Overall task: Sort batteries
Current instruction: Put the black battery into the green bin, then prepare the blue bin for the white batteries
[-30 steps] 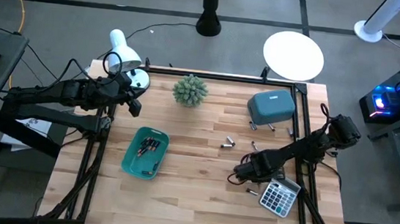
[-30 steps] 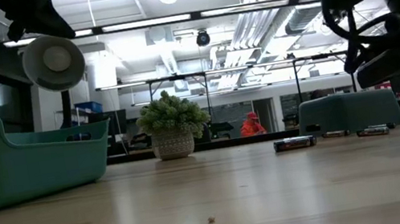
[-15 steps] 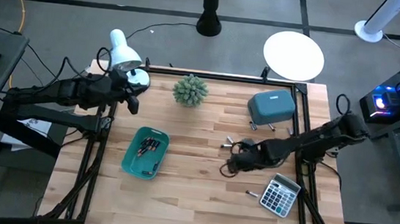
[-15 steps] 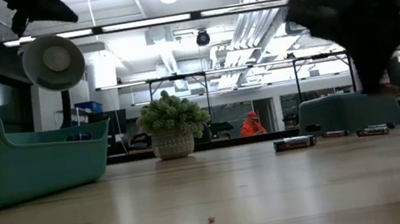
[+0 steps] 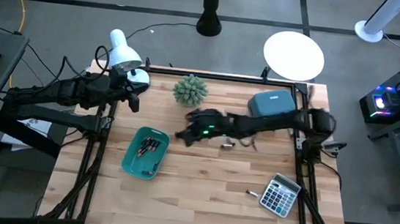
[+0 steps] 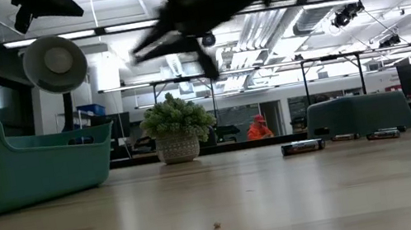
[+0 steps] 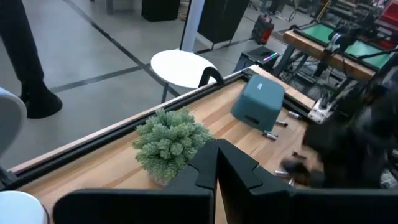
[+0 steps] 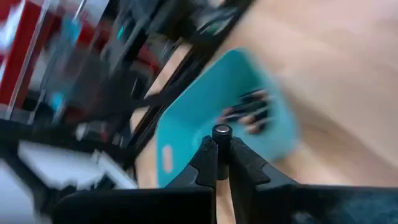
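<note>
One battery [image 8: 221, 131] stands end-on, pinched in our right gripper [image 8: 218, 163]; tray [image 5: 144, 153] lies ahead, toward the table's left. Left gripper [image 7: 216, 163] shut, empty, parked by the plant [image 5: 190, 90].

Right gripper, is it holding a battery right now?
Yes, the right gripper is shut on a battery whose round end shows between its fingertips.
</note>
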`<action>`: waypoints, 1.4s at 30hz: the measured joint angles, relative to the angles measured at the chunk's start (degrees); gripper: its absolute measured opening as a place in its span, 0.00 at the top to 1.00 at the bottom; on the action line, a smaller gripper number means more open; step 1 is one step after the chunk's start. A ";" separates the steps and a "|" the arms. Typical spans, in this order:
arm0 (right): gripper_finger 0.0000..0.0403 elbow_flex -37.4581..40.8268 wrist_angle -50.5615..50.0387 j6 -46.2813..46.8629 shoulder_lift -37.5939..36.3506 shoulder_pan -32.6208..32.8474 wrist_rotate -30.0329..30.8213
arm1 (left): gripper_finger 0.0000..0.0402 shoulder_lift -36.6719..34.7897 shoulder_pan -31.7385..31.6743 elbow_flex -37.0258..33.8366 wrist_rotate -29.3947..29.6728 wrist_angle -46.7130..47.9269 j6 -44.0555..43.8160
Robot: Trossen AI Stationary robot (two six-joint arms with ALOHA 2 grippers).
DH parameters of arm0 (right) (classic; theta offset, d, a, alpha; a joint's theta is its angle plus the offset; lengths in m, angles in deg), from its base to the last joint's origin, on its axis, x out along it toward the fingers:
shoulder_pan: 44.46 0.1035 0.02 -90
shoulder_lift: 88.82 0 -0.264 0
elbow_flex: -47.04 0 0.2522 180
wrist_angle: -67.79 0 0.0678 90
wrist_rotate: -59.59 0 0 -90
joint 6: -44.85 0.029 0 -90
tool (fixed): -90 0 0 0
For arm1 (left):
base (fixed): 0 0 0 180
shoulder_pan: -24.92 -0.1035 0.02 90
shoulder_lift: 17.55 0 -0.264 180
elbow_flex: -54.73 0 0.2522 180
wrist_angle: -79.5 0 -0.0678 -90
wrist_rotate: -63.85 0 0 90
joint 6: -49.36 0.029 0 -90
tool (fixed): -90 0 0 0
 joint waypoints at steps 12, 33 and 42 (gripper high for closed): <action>0.88 -38.65 -20.16 -14.15 22.49 0.00 -7.34 | 1.00 -0.20 0.00 0.00 -0.52 0.04 1.18; 0.57 -46.54 -95.29 -28.28 12.70 -3.95 15.97 | 1.00 1.16 -0.02 -0.07 -0.68 0.93 10.65; 0.64 -15.35 -93.34 -14.46 -9.25 -18.29 22.84 | 1.00 10.43 -0.02 -0.28 -12.84 -9.61 10.69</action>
